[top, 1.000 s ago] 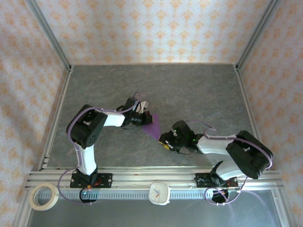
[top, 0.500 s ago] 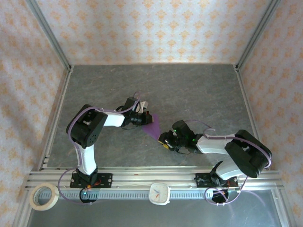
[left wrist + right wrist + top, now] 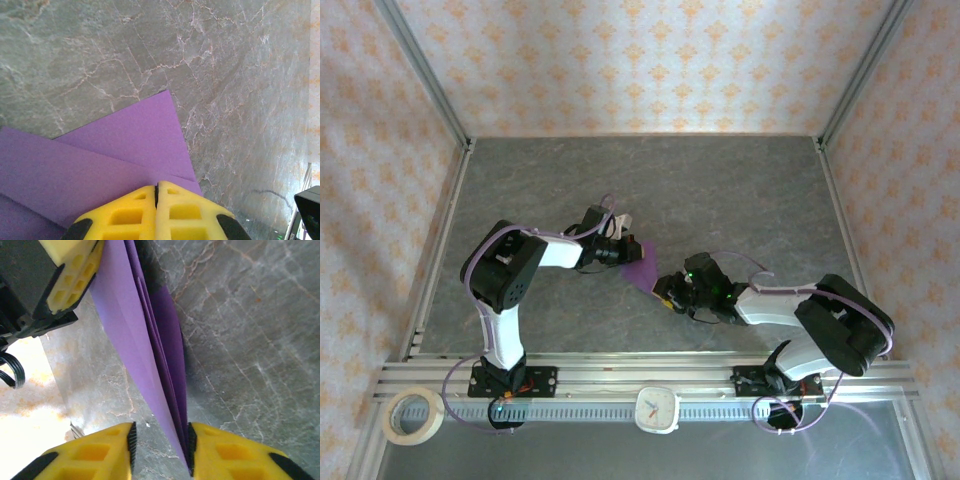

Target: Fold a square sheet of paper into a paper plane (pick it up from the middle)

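Yellow pads (image 3: 85, 457) of the right end effector (image 3: 161, 437) stand apart. The plane (image 3: 132, 340) runs edge-on through the gap and brushes the 3 o'clock pad, so nothing is gripped on this side. Its purple layers fan slightly along that edge.

From above, the plane (image 3: 641, 268) sits just toward 6 o'clock of the table's (image 3: 750, 190) middle. The right end effector (image 3: 670, 292) is at its 4 o'clock and the left end effector (image 3: 623, 248) at its 10 o'clock. Left's pads (image 3: 130, 215) are pressed together on the plane's far end, a solid pinch.

My read: a crease is getting sharpened. Best play is to centre the gap on the stacked layers and close gently and squarely. Then draw along the fold toward 4 o'clock without twisting. Thin paper will likely buckle or tear if the two pull out of line.
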`<state>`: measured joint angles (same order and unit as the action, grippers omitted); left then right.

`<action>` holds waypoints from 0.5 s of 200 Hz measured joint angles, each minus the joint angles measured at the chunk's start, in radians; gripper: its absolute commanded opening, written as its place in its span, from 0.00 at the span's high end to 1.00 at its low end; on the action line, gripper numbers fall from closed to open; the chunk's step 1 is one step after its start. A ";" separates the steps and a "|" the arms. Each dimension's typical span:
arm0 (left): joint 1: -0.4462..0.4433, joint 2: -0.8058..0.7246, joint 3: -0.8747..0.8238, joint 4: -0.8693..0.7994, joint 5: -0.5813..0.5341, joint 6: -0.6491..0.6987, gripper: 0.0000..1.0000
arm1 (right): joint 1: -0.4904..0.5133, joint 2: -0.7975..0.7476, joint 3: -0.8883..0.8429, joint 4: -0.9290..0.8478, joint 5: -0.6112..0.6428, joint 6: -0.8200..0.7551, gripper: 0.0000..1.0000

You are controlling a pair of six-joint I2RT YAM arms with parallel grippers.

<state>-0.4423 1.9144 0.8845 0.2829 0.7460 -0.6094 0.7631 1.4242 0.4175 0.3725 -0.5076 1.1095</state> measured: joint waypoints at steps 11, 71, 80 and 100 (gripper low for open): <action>0.000 0.000 0.000 0.000 0.000 -0.003 0.98 | 0.000 0.002 -0.002 0.011 0.004 0.003 0.77; 0.000 -0.047 -0.003 -0.065 -0.005 -0.021 0.93 | 0.000 0.005 -0.012 0.019 0.012 -0.026 1.00; 0.000 -0.066 -0.003 -0.075 -0.006 -0.022 0.91 | 0.000 0.003 -0.015 0.018 0.012 -0.034 1.00; 0.000 -0.120 -0.003 -0.088 -0.015 -0.024 0.86 | 0.000 -0.006 -0.018 0.017 0.015 -0.065 1.00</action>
<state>-0.4427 1.7947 0.8814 0.1951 0.7307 -0.6338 0.7631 1.4185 0.3996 0.3893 -0.4923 1.0443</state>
